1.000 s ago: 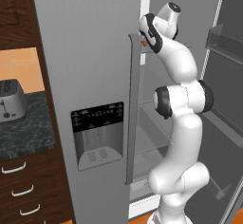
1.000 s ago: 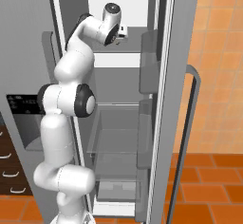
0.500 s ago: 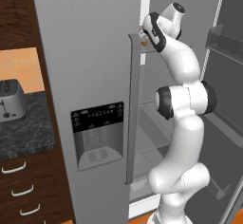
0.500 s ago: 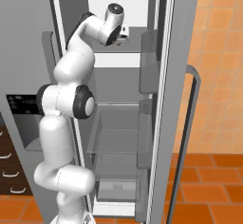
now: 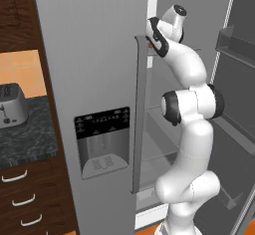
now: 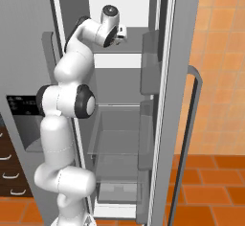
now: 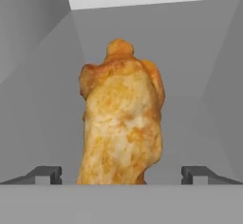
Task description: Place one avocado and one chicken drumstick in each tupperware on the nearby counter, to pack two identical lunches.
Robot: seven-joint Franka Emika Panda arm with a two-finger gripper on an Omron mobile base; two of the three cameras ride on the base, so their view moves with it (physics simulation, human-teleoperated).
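A golden-brown chicken drumstick [image 7: 122, 128] stands close in front of the hand on a grey fridge shelf. My gripper [image 7: 121, 174] is open, one fingertip [image 7: 47, 173] to each side of the drumstick and apart from it. In the right base view the gripper [image 6: 122, 32] reaches into the fridge at the upper shelf [image 6: 122, 48]. The fridge door edge partly hides the hand [image 5: 152, 35] in the left base view. The black marbled counter [image 5: 27, 137] lies at the left over dark-brown drawers [image 5: 25, 204]. Avocados and tupperware are out of view.
A silver toaster [image 5: 11, 104] sits on the counter. The closed fridge door with its dispenser [image 5: 102, 142] stands left of the arm. The open right door [image 6: 184, 100] carries bins and a long handle. Lower glass shelves [image 6: 117, 139] are bare.
The hand has shifted only slightly at the upper shelf. Nothing else has moved.
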